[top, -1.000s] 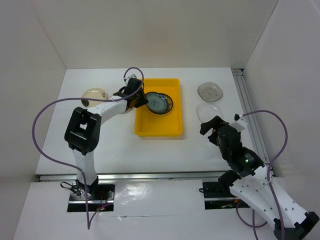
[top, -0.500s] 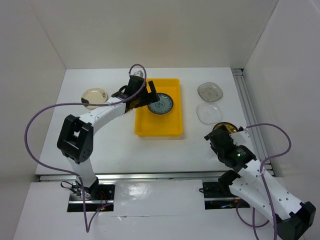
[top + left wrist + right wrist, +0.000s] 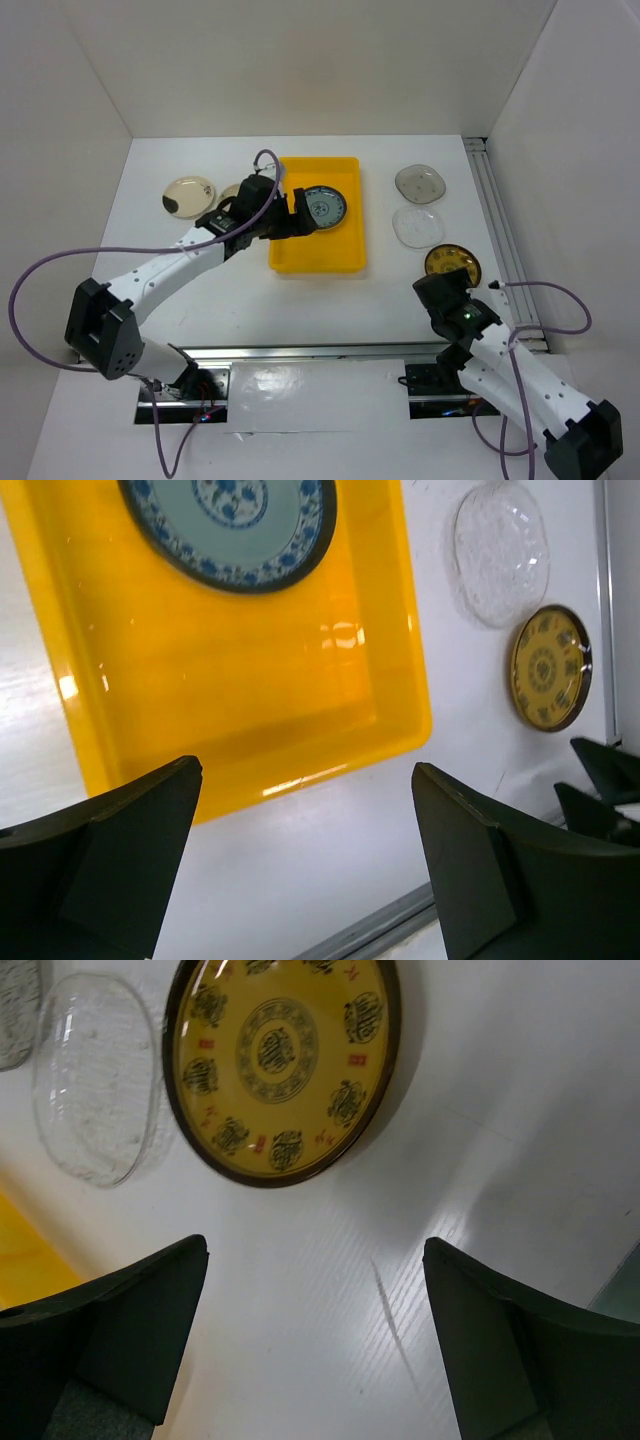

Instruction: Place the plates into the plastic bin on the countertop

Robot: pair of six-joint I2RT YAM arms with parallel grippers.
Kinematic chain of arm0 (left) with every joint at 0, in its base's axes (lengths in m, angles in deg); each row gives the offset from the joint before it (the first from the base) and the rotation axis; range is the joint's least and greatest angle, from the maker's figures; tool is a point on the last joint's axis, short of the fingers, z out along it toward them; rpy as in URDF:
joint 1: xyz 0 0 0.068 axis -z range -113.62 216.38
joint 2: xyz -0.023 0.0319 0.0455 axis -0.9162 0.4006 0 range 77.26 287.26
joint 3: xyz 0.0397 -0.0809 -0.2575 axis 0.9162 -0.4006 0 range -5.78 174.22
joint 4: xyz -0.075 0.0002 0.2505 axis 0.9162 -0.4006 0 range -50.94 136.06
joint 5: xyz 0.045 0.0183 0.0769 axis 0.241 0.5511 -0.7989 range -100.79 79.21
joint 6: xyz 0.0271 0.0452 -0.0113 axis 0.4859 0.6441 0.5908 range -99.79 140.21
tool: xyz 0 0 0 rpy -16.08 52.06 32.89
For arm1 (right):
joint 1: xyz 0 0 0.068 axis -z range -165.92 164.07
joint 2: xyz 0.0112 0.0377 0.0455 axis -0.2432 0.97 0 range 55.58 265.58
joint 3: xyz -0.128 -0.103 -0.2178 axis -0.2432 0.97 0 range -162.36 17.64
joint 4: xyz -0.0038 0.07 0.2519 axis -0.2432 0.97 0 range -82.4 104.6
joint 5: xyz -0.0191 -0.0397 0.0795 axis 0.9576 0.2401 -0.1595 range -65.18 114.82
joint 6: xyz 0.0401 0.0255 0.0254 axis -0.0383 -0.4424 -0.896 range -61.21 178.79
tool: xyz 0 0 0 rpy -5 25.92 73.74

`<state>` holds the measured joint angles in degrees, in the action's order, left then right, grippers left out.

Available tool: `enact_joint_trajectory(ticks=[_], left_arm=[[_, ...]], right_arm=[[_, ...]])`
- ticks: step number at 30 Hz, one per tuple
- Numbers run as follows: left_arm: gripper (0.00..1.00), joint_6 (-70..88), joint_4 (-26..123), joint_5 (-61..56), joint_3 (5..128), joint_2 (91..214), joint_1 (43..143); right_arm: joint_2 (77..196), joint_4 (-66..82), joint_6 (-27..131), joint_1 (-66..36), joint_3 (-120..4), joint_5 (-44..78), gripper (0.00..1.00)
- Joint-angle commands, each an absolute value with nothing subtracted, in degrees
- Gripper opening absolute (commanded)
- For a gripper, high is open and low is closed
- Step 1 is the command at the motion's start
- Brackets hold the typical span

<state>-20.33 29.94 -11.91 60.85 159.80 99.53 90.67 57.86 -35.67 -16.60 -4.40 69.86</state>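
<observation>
Bin, glossy yellow plastic, holds round plate.

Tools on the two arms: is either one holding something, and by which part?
Neither holds anything. The left tool is open over the bin's edge, and the right tool is open beside the gold plate, not touching it.

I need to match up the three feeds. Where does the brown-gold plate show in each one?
Top external: the brown-gold plate lies on the countertop, right of the yellow bin, nearest the front of the three plates there.
Left wrist: at the right edge, around mid-height.
Right wrist: top centre, filling much of the view.
Shared landmark: the clear glass plate next to it appears in all three views.
</observation>
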Motion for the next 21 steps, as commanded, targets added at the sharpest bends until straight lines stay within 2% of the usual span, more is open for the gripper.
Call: enact_joint_trajectory(ticks=[1,11,21], left_arm=[[1.0,-18.82,29.1,-10.61,57.69,153.91,99.78],[1.0,-18.82,28.4,-10.0,53.2,146.08,101.45],[1.0,-18.29,28.4,-8.94,50.82,145.46,101.45]], right_arm=[[97.48,53.93,-40.08,-15.02,-4.77,75.45,0.95],[105.93,37.95,-33.34,-10.46,-1.08,77.56,0.88],[113.05,29.84,-24.45,1.32,-0.02,66.33,0.82]])
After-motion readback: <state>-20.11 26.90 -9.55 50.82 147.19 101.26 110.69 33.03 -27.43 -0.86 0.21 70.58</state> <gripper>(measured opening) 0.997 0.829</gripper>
